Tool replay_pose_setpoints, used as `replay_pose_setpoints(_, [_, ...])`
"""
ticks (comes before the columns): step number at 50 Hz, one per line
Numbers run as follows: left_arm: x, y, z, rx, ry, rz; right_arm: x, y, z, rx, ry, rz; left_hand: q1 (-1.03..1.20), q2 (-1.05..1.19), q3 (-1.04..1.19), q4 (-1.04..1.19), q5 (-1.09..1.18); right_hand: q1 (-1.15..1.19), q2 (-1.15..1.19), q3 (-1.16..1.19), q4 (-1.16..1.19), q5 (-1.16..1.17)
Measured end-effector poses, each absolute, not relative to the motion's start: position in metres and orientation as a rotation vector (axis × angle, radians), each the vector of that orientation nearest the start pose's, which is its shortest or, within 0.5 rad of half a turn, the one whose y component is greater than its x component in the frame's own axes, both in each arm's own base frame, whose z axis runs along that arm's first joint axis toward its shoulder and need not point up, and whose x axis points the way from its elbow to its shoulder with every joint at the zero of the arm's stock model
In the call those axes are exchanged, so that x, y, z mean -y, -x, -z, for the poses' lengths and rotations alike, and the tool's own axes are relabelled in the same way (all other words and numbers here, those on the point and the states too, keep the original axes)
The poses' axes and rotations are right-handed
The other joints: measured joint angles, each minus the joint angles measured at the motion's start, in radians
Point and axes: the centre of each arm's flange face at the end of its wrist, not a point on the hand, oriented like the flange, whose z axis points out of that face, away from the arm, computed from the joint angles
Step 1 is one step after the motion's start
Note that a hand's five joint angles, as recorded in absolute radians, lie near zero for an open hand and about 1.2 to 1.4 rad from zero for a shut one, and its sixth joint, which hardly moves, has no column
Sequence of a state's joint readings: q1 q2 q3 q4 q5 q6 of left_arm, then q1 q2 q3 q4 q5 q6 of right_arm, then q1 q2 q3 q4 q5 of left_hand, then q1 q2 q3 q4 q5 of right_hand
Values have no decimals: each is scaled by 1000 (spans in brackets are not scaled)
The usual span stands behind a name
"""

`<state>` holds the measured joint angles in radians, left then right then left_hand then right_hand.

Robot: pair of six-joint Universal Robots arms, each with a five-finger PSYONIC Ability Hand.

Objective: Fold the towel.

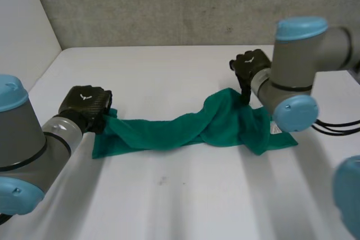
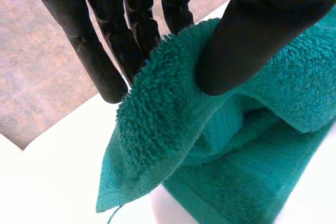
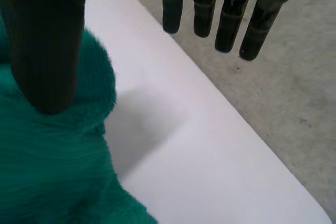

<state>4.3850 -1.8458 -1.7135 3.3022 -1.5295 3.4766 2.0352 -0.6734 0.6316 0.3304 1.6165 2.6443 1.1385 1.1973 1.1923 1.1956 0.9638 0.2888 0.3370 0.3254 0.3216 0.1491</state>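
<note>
towel point(image 1: 185, 125) lies bunched, seemingly mid-grasp: your left hand point(image 1: 85, 105) pinches a corner, your right hand point(image 1: 250, 66) is open-fingered, so close it next.

The towel point(image 1: 185, 125) lies on the table point(image 1: 169, 195), stretched between both hands. One end is pinched in the left hand point(image 1: 85, 105); the other lies under the thumb of the right hand point(image 1: 250, 66).
</note>
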Motion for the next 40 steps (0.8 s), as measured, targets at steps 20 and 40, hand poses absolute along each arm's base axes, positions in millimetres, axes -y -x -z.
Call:
replay_pose_setpoints(20, [267, 231, -195, -2378, -816, 1949, 250, -284, -170, -2320, 1157, 1557, 0, 0, 0, 0, 0, 310, 351, 363, 370, 363])
replay_pose_setpoints(40, [268, 230, -194, -2381, -813, 1945, 294, -310, -122, -2240, 1129, 1673, 0, 0, 0, 0, 0, 262, 304, 306, 308, 299])
